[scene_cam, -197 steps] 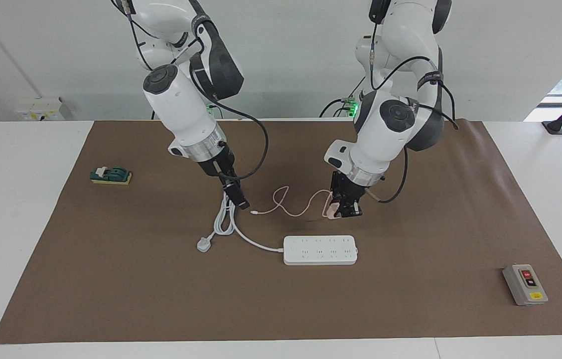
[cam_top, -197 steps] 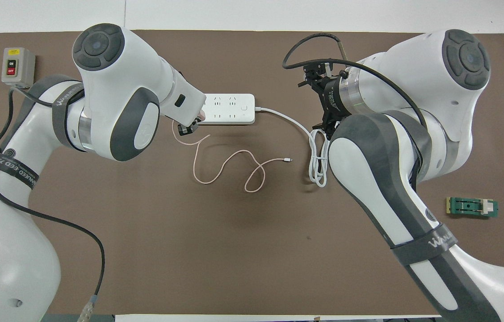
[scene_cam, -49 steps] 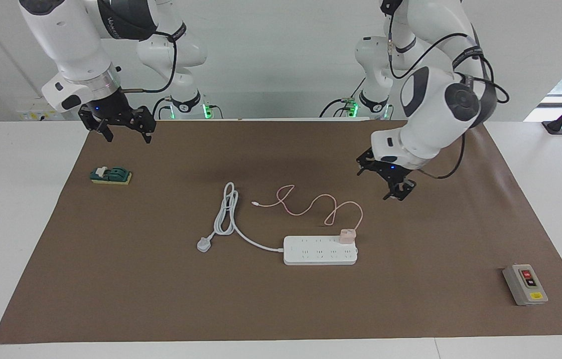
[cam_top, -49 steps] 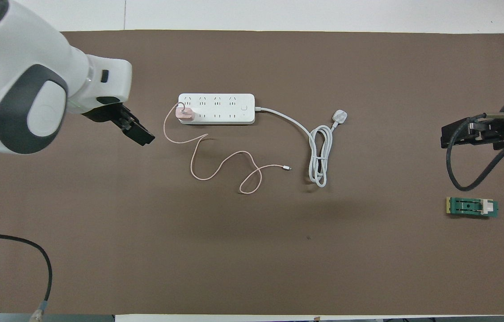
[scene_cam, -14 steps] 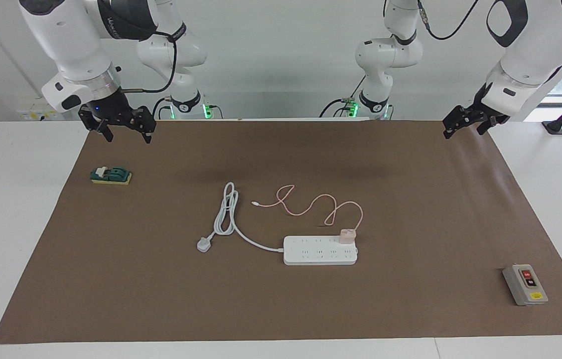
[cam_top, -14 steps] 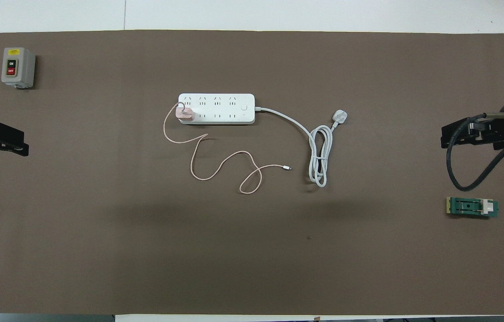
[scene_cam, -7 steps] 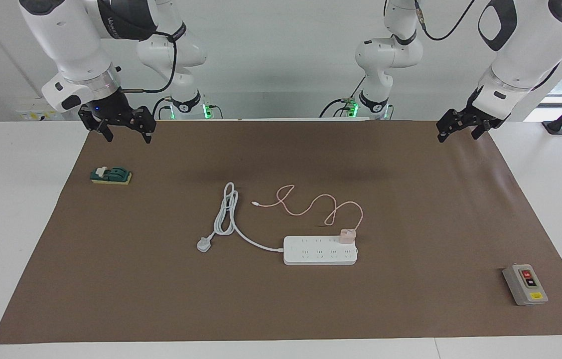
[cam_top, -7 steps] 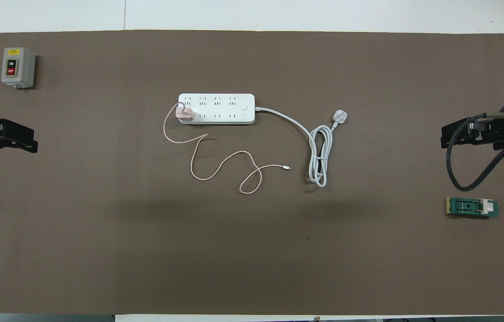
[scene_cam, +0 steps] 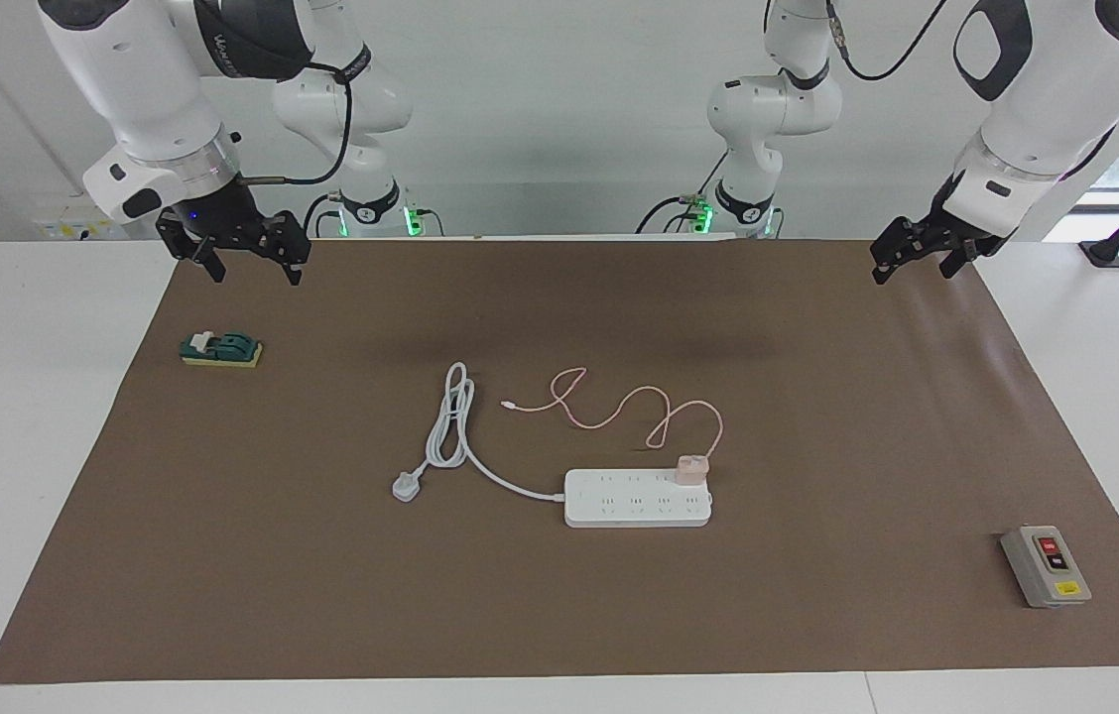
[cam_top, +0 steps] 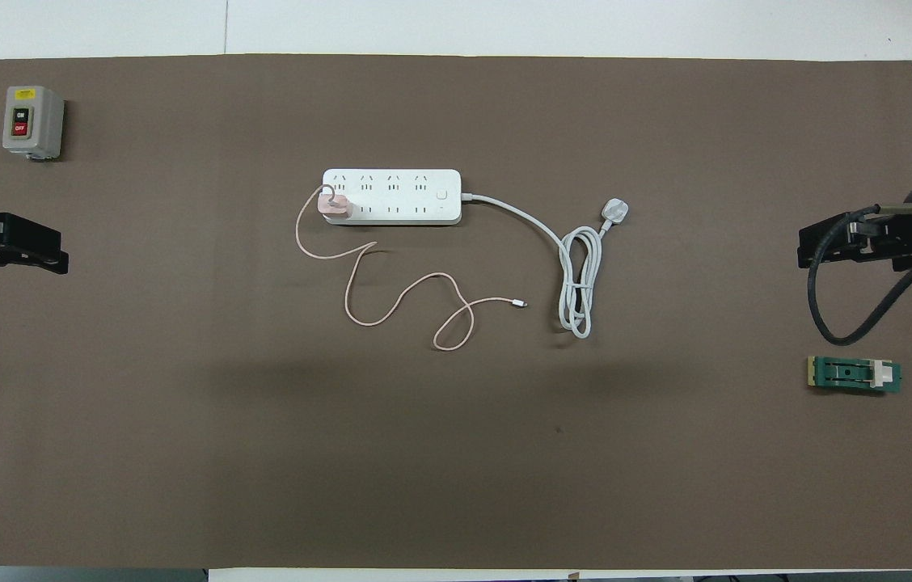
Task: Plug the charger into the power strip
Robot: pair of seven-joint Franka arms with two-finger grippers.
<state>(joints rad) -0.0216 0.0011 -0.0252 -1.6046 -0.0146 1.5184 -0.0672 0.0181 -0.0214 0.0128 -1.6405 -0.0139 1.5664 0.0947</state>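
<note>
From the facing view we begin with the right end effector (scene_cam: pixel 247 260), which hangs with its fingers apart and empty over the mat's corner at the right arm's end. Just below it on the surface sits a small green switch (scene_cam: pixel 221 348).

Toward the middle lies a coiled white cord (scene_cam: pixel 450 421) ending in a three-pin plug (scene_cam: pixel 406 487), then the strip (scene_cam: pixel 638 498), its long axis running from one arm's end of the surface to the other. The charger (scene_cam: pixel 691 469) stands upright on the strip, at the end toward the left arm, in the socket row nearer the robots. Its pink cable (scene_cam: pixel 619 407) loops loosely over the mat toward the robots.

The left end effector (scene_cam: pixel 917 260) hovers over the mat's edge at its own end, fingers spread and holding nothing. A grey button box (scene_cam: pixel 1045 566) rests well apart from it.

We judge the charger seated, so no move seems needed. Were one called for, the charger lies well away from both end effectors, toward the middle of the surface; the left one is the nearer. Nothing stands between them except the loose cable.
</note>
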